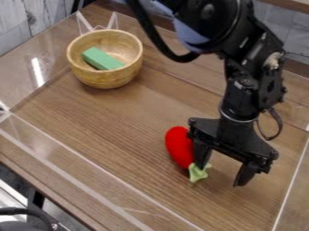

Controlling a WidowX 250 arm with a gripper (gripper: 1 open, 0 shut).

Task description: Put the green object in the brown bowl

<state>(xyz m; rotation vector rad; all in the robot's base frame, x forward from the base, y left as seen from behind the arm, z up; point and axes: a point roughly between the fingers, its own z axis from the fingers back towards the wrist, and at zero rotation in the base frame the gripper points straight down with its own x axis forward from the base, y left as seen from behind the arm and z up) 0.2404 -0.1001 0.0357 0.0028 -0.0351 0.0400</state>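
The green object (104, 60) lies in the brown bowl (105, 59); the gripper (225, 171), released, stands beside the red vegetable.

No text, label, brand, number or sign can be read anywhere in the camera view; nothing on it shows any lettering.
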